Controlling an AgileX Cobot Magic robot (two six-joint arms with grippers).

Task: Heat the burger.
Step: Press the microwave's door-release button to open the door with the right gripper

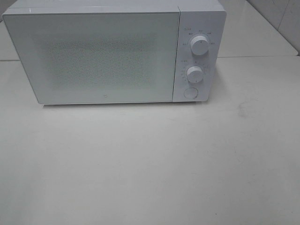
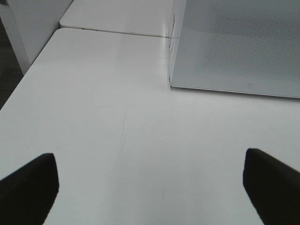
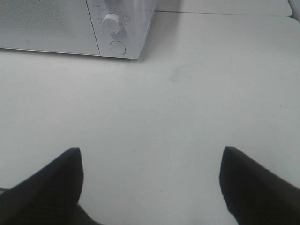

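The burger is out of view in all three frames. A white microwave (image 1: 112,51) stands at the back of the white table (image 1: 150,164) with its door shut. It has two round knobs (image 1: 199,46) and a round button (image 1: 190,92) on its right panel. The microwave also shows in the left wrist view (image 2: 234,44) and in the right wrist view (image 3: 70,26). My left gripper (image 2: 150,187) is open and empty over bare table. My right gripper (image 3: 150,187) is open and empty over bare table. Neither gripper shows in the exterior high view.
A second white table surface (image 2: 117,16) adjoins behind, with a seam beside the microwave. The table's left edge (image 2: 28,75) drops to a dark floor. A faint scuff mark (image 3: 176,75) lies on the tabletop to the right of the microwave.
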